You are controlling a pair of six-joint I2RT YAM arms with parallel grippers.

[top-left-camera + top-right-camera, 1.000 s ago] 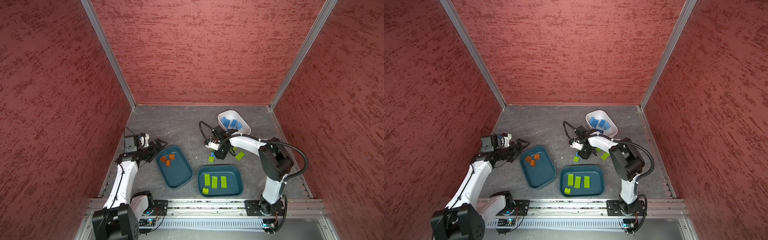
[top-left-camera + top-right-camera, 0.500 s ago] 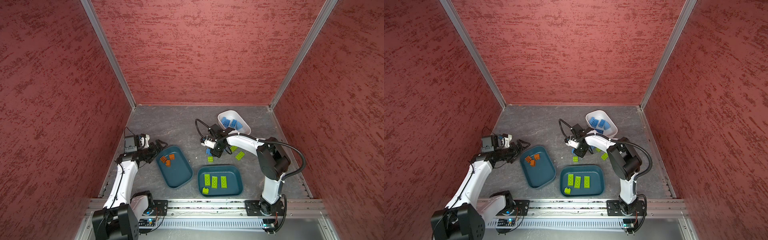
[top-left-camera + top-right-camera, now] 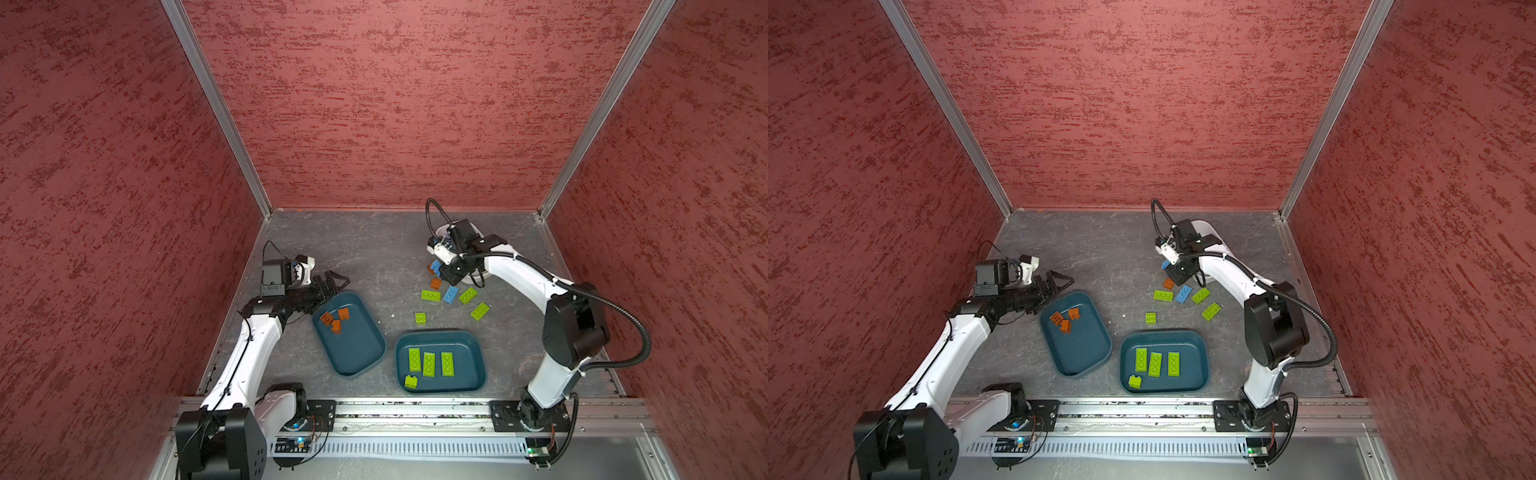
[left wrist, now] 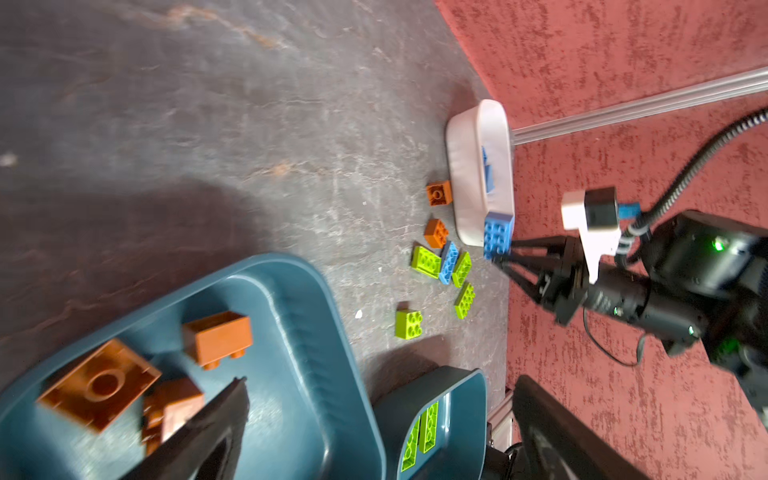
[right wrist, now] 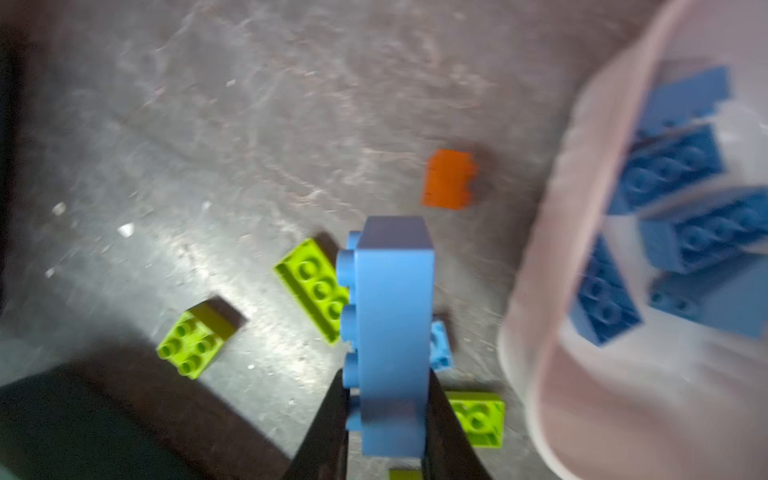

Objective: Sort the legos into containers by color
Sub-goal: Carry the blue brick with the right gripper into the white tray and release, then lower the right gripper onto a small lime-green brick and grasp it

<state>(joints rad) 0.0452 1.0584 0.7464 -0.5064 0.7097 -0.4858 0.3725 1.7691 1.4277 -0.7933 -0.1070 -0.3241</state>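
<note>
Grey slate-look floor (image 3: pixel 353 249), red textured walls (image 3: pixel 395 104) on three sides.

My right gripper (image 5: pixel 386 374): fingers clamped on a blue brick (image 5: pixel 390 332), which is turned on edge with its studs sideways. It is held off the floor just left of the white tub (image 4: pixel 465 178), far right. That tub holds several blue bricks (image 5: pixel 673 166).

Below and just near of my grip, loose on the floor: four lime bricks (image 3: pixel 430 295), one blue plate (image 3: pixel 451 294) and two orange bricks (image 4: pixel 435 232).

My left gripper (image 3: pixel 338 279): fingers wide apart, empty, at the far-left corner of the left teal tub (image 3: pixel 361 357). That tub holds three orange-brown bricks (image 3: pixel 334 320).

The near teal tub (image 3: pixel 469 361), centre right, holds four lime green pieces (image 3: pixel 428 363).
</note>
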